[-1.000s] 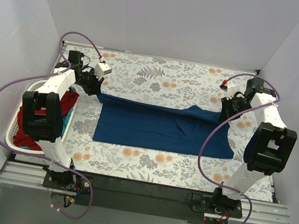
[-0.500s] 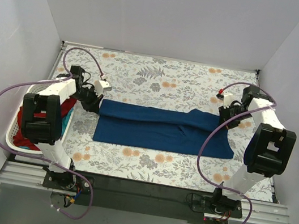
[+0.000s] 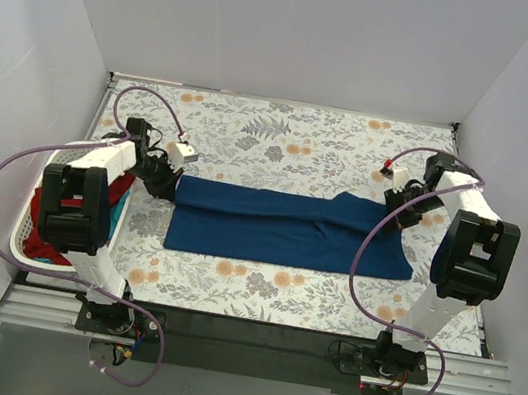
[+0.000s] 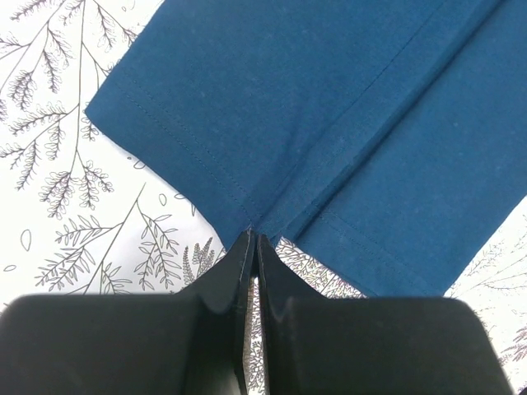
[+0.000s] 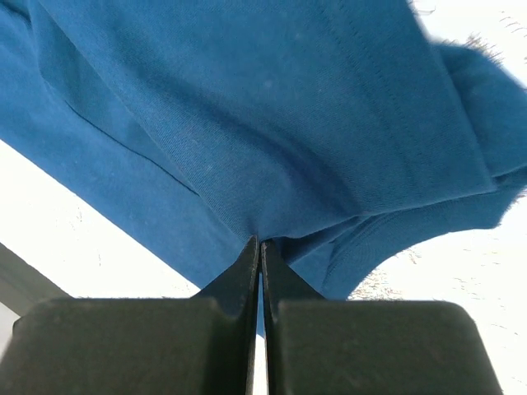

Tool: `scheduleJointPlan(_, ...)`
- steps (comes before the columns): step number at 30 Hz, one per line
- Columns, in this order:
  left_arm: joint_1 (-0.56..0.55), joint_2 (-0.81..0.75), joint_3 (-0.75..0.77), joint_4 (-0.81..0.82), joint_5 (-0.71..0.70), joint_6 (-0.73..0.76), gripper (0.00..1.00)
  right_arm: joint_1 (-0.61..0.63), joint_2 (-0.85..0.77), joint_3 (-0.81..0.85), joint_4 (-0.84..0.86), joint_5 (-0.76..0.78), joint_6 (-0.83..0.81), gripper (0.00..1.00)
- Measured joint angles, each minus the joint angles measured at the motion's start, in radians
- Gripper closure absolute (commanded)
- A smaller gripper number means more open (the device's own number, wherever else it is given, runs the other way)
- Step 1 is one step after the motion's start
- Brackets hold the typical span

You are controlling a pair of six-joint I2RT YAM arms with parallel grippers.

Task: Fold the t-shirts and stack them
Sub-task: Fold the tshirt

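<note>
Mid-fold on dark navy blue cloth t-shirt.
Clamped by its far edge in fully closed left fingers and right fingers; long axis left-to-right between them.

Plain white walls enclose a floral-covered table, seemingly evenly lit.

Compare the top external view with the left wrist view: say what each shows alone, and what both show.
Only the top view: both arms, the right gripper shut on the right end of the navy t-shirt, and the white basket holding a red t-shirt. Only the left wrist view: the hem stitching close up, where the left gripper pinches the cloth. Both: the navy t-shirt lying on the floral cover.
</note>
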Motion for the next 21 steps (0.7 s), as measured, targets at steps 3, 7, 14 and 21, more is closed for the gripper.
scheduleJointPlan(3,-0.002,0.01,0.002,0.001,-0.005,-0.007,1.0,0.0,0.0,0.03,-0.013,0.0,0.0,0.99)
scheduleJointPlan(7,-0.002,0.018,0.01,-0.005,-0.009,-0.01,1.0,0.0,-0.004,0.073,-0.03,0.0,-0.006,0.99)
scheduleJointPlan(14,-0.002,0.018,0.021,-0.019,-0.007,-0.011,1.0,0.0,-0.019,0.005,-0.037,0.018,-0.031,0.99)
scheduleJointPlan(21,-0.009,0.017,0.007,-0.028,-0.008,-0.01,0.88,0.0,0.003,-0.023,-0.025,0.045,-0.033,0.99)
